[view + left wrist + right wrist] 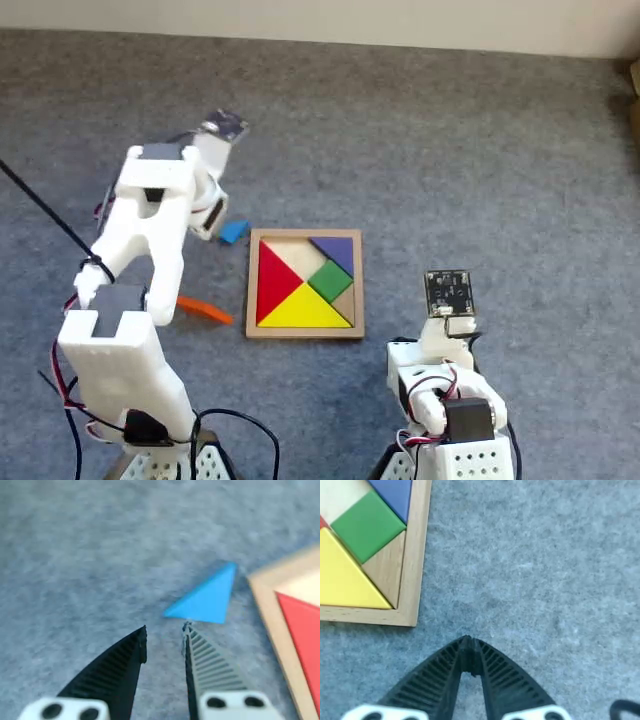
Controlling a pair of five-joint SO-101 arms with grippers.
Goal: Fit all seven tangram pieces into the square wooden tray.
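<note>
The square wooden tray (305, 330) lies mid-table and holds a red triangle (272, 280), a yellow triangle (304, 309), a green square (329, 280) and a blue-violet piece (337, 251). A small light-blue triangle (234, 232) rests on the carpet just left of the tray's far corner. In the left wrist view that blue triangle (206, 599) lies just beyond my left gripper (165, 631), which is open with nothing between its fingers. An orange piece (204, 309) lies left of the tray, partly under the left arm. My right gripper (469, 641) is shut and empty, hanging over carpet near the tray's near right corner (415, 580).
Grey carpet covers the whole table. Bare wood (290, 250) shows in the tray's far part and a small gap (385, 567) by the green square. The right arm (447, 400) stands folded near the front edge. Open carpet lies to the right and beyond the tray.
</note>
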